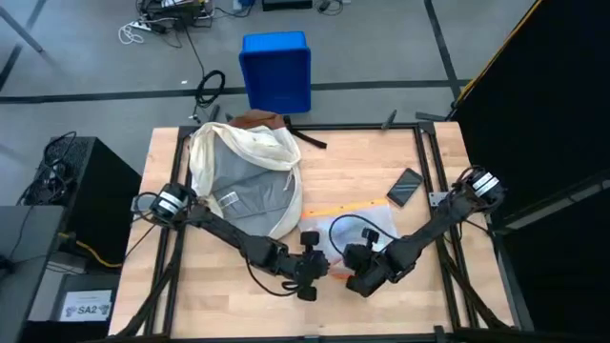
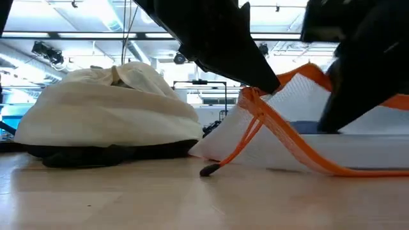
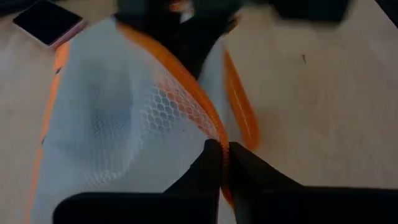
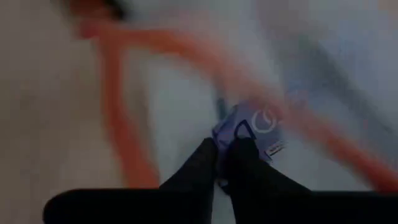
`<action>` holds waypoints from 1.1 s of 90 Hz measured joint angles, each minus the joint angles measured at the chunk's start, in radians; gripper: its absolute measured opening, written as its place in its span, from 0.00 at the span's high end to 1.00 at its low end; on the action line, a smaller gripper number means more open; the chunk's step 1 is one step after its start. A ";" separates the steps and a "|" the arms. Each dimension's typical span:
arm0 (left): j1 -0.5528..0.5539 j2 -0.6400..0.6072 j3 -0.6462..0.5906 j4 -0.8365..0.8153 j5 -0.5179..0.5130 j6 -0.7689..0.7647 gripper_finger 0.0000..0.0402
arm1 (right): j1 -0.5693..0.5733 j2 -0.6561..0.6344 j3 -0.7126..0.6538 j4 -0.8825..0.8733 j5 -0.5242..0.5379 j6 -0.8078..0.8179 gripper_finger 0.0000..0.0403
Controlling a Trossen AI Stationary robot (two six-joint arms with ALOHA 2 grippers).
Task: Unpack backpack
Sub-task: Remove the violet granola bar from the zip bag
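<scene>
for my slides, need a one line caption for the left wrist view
Left gripper pinches the orange edge of the mesh pouch on the wooden table, phone beyond.

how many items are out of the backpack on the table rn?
2: the orange-edged pouch near the middle of the table, under both grippers, and a phone just behind it toward the right. Backpack may hide more.

Bright overhead ceiling light, soft shadows, heavily blurred right wrist view.
</scene>
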 joint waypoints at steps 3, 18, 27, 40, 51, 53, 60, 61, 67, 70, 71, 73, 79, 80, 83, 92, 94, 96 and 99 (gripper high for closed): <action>0.002 0.000 0.000 0.000 0.000 0.000 1.00 | 0.008 -0.011 0.007 0.004 -0.008 -0.010 0.99; 0.009 0.000 0.000 -0.001 -0.002 0.000 1.00 | 0.047 -0.045 0.050 0.007 -0.037 -0.063 1.00; 0.010 0.000 0.000 -0.001 -0.005 0.000 1.00 | 0.073 -0.067 0.082 0.007 -0.041 -0.094 1.00; 0.009 0.000 0.000 -0.005 -0.007 -0.001 1.00 | 0.116 -0.100 0.121 0.003 -0.045 -0.142 1.00; 0.010 0.000 0.000 -0.018 -0.008 -0.001 1.00 | 0.164 -0.133 0.152 0.004 -0.045 -0.182 1.00; 0.010 0.000 0.000 -0.020 -0.008 -0.002 1.00 | 0.173 -0.139 0.156 0.004 -0.044 -0.188 1.00; 0.010 0.000 0.000 -0.021 -0.008 -0.004 1.00 | 0.202 -0.166 0.169 0.004 -0.013 -0.207 1.00; 0.010 0.000 0.000 -0.021 -0.008 -0.004 1.00 | 0.206 -0.170 0.170 0.004 -0.005 -0.208 1.00; 0.010 0.000 0.000 -0.021 -0.008 -0.004 1.00 | 0.225 -0.195 0.172 0.004 0.050 -0.215 1.00; 0.010 0.000 0.000 -0.021 -0.008 -0.004 1.00 | 0.232 -0.207 0.172 -0.003 0.082 -0.215 1.00; 0.010 0.000 0.000 -0.021 -0.008 -0.004 1.00 | 0.234 -0.211 0.172 -0.007 0.094 -0.215 1.00; 0.010 0.000 0.000 -0.022 -0.008 -0.004 1.00 | 0.237 -0.219 0.172 -0.015 0.116 -0.215 1.00; 0.010 0.000 0.000 -0.022 -0.008 -0.004 1.00 | 0.240 -0.242 0.172 -0.053 0.180 -0.213 1.00; 0.010 0.000 0.000 -0.022 -0.008 -0.004 1.00 | 0.239 -0.245 0.172 -0.059 0.188 -0.212 1.00; 0.010 0.000 0.000 -0.022 -0.008 -0.004 1.00 | 0.235 -0.255 0.173 -0.081 0.214 -0.207 1.00; 0.010 0.000 0.000 -0.024 -0.008 -0.004 1.00 | 0.201 -0.268 0.173 -0.167 0.261 -0.161 1.00; 0.010 0.000 0.000 -0.024 -0.008 -0.004 1.00 | 0.191 -0.268 0.173 -0.187 0.260 -0.147 1.00; 0.010 0.000 0.000 -0.024 -0.008 -0.004 1.00 | 0.181 -0.268 0.173 -0.207 0.256 -0.135 1.00; 0.010 0.000 0.000 -0.025 -0.008 -0.004 1.00 | 0.167 -0.268 0.173 -0.236 0.241 -0.116 1.00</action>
